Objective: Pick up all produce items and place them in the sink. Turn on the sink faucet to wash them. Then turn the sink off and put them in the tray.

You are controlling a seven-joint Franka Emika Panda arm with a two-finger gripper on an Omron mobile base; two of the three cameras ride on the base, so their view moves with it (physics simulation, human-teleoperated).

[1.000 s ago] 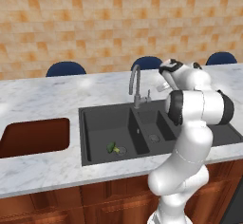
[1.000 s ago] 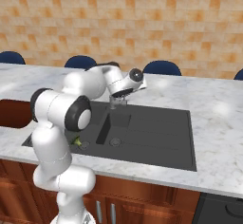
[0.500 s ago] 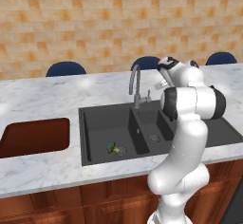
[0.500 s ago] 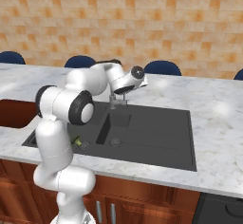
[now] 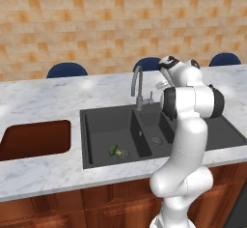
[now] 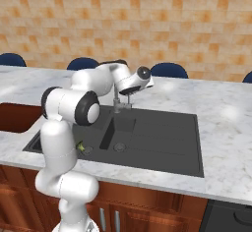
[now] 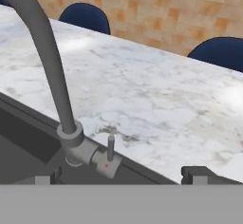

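A small green produce item (image 5: 115, 150) (image 6: 79, 146) lies by the drain in the wide basin of the dark sink (image 5: 103, 125) (image 6: 162, 132). The grey gooseneck sink faucet (image 5: 137, 84) (image 6: 117, 103) (image 7: 47, 52) stands at the sink's back rim, its small lever handle (image 7: 110, 149) upright at the base. My gripper (image 5: 161, 84) (image 6: 128, 92) (image 7: 121, 178) hovers open just above and in front of that lever, holding nothing. The reddish-brown tray (image 5: 34, 138) (image 6: 15, 118) is set into the counter left of the sink.
Marble counter (image 5: 43, 101) (image 7: 156, 95) surrounds the sink. Blue chair backs (image 5: 66, 69) (image 7: 85, 16) rise behind its far edge, before an orange tiled wall. My own elbow (image 5: 193, 101) hangs over the narrow basin.
My elbow has swung a little to the left over the sink while the hand stays by the faucet base. The gripper stays open and the produce item has not moved.
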